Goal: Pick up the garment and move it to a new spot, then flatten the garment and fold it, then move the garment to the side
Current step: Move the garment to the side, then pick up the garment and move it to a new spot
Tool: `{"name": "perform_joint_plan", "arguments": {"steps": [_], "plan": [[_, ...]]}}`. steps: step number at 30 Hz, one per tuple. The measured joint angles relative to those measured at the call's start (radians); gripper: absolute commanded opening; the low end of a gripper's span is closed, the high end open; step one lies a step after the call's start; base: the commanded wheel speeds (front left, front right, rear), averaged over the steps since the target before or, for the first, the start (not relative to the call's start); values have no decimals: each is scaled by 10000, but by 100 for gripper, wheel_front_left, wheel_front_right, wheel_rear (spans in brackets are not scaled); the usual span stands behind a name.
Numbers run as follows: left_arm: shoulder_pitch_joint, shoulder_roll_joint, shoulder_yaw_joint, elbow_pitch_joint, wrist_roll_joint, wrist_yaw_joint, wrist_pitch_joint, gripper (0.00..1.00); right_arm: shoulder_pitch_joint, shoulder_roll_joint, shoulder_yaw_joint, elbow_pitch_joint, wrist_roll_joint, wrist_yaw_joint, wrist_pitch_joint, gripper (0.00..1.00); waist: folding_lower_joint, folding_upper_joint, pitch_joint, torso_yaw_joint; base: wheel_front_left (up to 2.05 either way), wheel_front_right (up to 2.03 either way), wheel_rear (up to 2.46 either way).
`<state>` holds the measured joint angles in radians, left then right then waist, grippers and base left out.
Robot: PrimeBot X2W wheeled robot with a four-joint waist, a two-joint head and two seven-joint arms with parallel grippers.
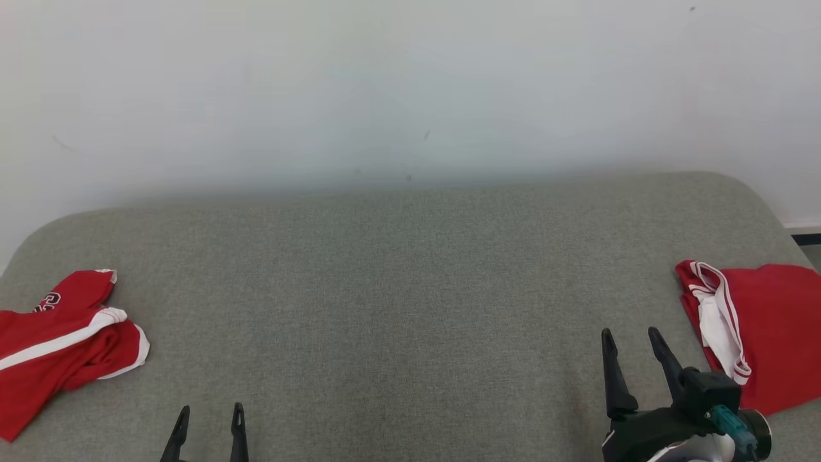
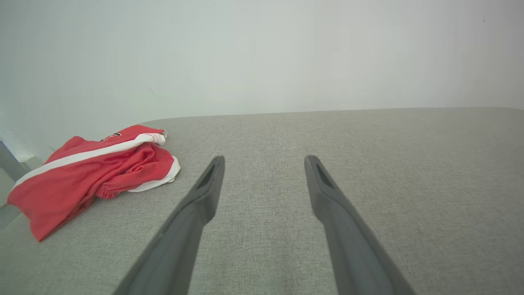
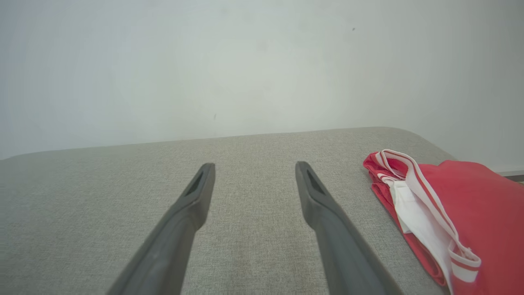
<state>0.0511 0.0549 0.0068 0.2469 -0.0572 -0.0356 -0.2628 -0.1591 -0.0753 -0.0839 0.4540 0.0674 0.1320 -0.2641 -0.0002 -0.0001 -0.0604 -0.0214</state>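
Spotting a crumpled red garment (image 1: 58, 340) (image 2: 94, 172) heaped at the far left of the grey fabric-covered tabletop (image 1: 410, 289), with a white stripe across it, white trim at one hem and part of a dark emblem near its far end. Noting a folded red garment (image 1: 770, 327) (image 3: 470, 205) at the far right edge, striped white waistband and white inner panel turned toward the middle, cut off by the head view's right side. Finding the two well apart, with bare grey cloth between them. Placing the left end effector (image 1: 211, 410) (image 2: 265, 159) low at the near edge, to the right of the crumpled heap and clear of it, fingers spread apart with nothing between them, pointing over bare tabletop. Placing the right end effector (image 1: 630, 333) (image 3: 254, 164) near the folded garment's left edge, fingers likewise parted, gripping nothing and clear of the cloth. Closing off the far side beyond the tabletop with a plain pale wall (image 1: 410, 83).
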Motion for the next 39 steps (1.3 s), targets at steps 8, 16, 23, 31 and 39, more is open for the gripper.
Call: {"name": "perform_joint_plan", "arguments": {"steps": [8,16,23,31,39], "plan": [[110,-21,249,130,-13,2,0,100,451,199,38,-512,100,0,0,100,2,1,-267,-93,0,0,0],[270,-29,460,136,-13,0,0,100,829,226,274,-830,495,0,0,100,1,1,-406,-182,0,0,0],[289,-31,485,134,-48,2,0,100,957,230,391,-817,667,0,0,100,2,2,-332,-165,0,0,0],[283,-35,437,150,-121,33,0,100,965,228,504,-813,732,0,0,100,2,1,-247,-7,0,0,0],[259,-38,556,182,-115,90,0,100,998,228,798,-838,857,0,2,100,2,1,-155,634,0,0,0]]}}
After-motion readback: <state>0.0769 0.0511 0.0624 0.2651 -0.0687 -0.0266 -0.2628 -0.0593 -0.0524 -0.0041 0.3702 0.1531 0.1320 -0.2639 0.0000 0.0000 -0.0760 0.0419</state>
